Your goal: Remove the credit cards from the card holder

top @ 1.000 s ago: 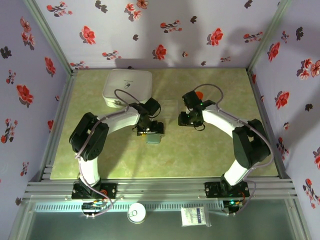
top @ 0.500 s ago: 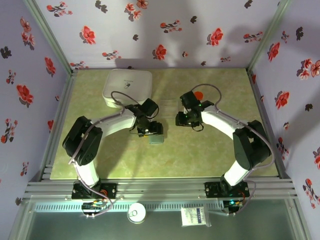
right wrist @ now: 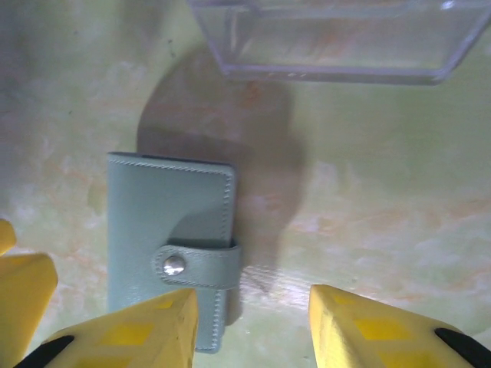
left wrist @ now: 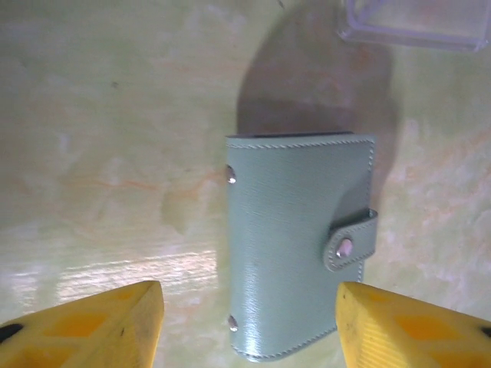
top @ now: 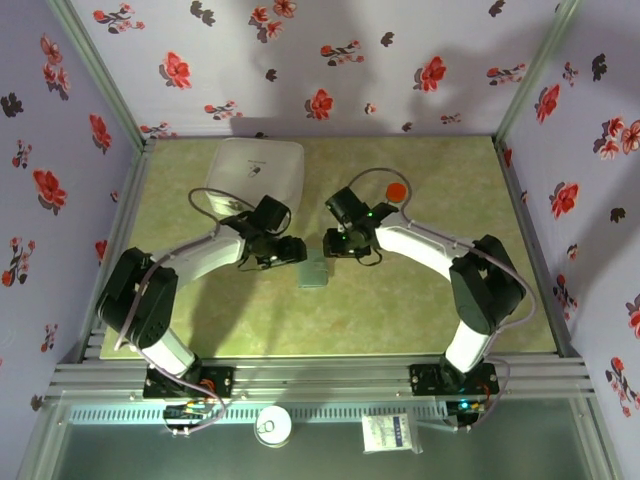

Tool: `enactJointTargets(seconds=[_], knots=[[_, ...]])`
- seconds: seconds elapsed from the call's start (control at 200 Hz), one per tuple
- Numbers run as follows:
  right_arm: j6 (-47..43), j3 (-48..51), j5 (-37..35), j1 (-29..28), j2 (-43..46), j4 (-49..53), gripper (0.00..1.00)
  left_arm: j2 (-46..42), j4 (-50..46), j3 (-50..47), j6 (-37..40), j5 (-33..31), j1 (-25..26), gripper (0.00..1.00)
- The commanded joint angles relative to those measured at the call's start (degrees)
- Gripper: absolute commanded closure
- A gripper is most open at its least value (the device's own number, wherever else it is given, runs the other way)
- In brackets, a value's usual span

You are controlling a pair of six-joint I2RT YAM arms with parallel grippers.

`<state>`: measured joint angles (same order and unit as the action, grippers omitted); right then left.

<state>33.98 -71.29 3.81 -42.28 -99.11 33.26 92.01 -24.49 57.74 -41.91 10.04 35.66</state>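
Card holder (top: pixel 313 272) flat on table (top: pixel 420 300), midway btw the two arms, shut, strap (left wrist: pixel 353 239) snapped over its edge. Looks light and thin, soft leather-like skin w/ stitched rim. Prob. slides on the smooth top if nudged and flexes if pinched hard. Best hold, by judgement: pin one panel flat or pinch the long edges opp. the strap, then pop the snap w/ the other claw. Credit cards likely stiff, slick, tucked inside.

Left gripper (left wrist: pixel 249 310) released, yellow fingers (left wrist: pixel 107 326) straddling holder's near end, gap each side, no contact seen. Right gripper (right wrist: pixel 249 322) also released, nothing btw fingers, one finger over the strap edge; touching or not, can't tell. Both wrists pitched down over holder, forearms reaching in from either side, elbows bent outward.

Clear tray (right wrist: pixel 330 73) just beyond holder, white box (top: pixel 255 172) further back-left.
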Motion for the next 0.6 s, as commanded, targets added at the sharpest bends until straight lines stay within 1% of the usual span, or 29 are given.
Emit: enactJointTargets(seconds=[0.0,0.09,0.225,0.4,0.595], knots=[[3.88,-3.52,-3.14,-2.43,-2.83,2.70,0.58,-3.46,4.43,-2.96,0.03,-0.14,-1.86,0.43],[5.57,-6.93,-4.73,-3.97,-6.12,5.03,0.59,-4.24,4.85,-3.84,0.35,0.53,-3.40,0.49],[7.32,-11.27,-7.29,-6.08,-9.88,8.58,0.62,-5.78,7.88,-6.54,0.80,2.13,-5.59,0.59],[8.88,-13.13,-6.74,-7.46,-12.37,10.03,0.64,-8.06,9.55,-8.91,1.85,4.41,-8.49,0.73],[9.86,-15.45,-6.78,-9.14,-15.46,11.46,0.66,-8.35,11.33,-10.35,3.00,6.82,-10.11,0.83]])
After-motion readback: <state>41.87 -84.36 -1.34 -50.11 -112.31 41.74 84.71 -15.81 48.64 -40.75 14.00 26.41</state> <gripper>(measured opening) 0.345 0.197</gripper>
